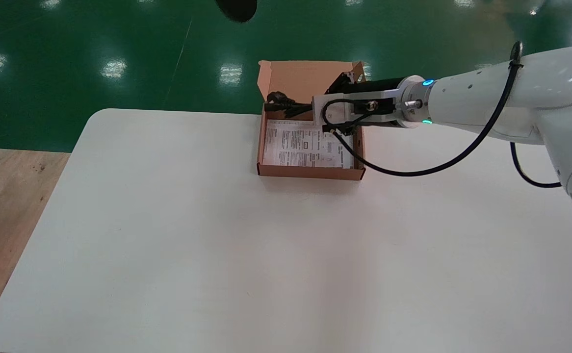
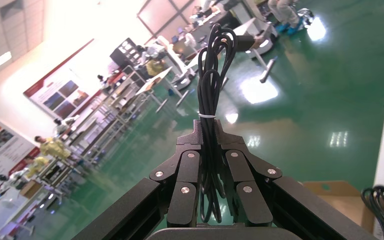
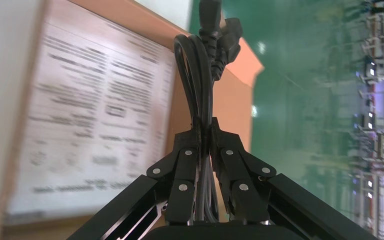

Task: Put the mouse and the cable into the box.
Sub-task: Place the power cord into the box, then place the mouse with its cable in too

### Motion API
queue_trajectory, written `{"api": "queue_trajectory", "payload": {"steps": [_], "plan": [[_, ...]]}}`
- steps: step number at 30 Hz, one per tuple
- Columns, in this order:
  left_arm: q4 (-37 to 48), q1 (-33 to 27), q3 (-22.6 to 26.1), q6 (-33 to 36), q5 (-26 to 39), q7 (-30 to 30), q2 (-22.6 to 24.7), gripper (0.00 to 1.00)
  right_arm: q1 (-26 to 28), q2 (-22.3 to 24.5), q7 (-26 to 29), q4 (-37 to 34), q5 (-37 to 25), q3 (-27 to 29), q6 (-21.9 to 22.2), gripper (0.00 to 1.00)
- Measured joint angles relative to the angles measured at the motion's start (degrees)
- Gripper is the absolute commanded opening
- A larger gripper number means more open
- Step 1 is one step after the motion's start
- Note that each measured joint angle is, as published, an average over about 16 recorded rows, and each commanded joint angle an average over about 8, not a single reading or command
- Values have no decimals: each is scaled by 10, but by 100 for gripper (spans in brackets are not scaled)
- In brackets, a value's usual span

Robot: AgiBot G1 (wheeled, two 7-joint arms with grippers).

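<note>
An open brown cardboard box stands at the table's far edge, with a printed sheet lying inside. My right gripper reaches over the back of the box, shut on a black power cable whose plugs hang over the box's far left corner. The right wrist view shows that cable pinched between the right gripper. My left gripper is out of the head view, raised over the green floor and shut on a thin black cable bundle bound by a white tie. A black mouse is partly visible at the head view's top edge.
The white table spreads out in front of the box. Green floor lies beyond its far edge. The mouse hangs at the top edge of the head view. The box corner shows in the left wrist view.
</note>
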Motion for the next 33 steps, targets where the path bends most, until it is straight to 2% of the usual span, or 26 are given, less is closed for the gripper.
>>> {"api": "queue_trajectory", "payload": {"steps": [1,2,9,10,17,22,27,33], "plan": [[-6,1,0,0,0,-2,-1,0,-2,-1,2,2,1,-3,0,0],[-11,3,1,0,1,-5,-1,0,-5,-2,4,4,2,-6,-1,8],[-41,14,6,-6,8,-25,-8,0,-15,-3,23,16,11,-28,-10,96],[-45,16,7,-8,9,-27,-9,0,-15,-3,25,17,13,-31,-11,100],[-61,31,13,-11,15,-42,-9,0,-14,-1,36,19,25,-48,-14,100],[-59,49,21,-5,17,-46,9,0,-3,8,51,6,41,-50,-24,100],[-34,77,28,5,12,-35,47,0,22,39,64,-16,58,-46,-54,100],[27,118,30,0,-2,-2,115,0,63,103,74,-47,72,-39,-102,100]]}}
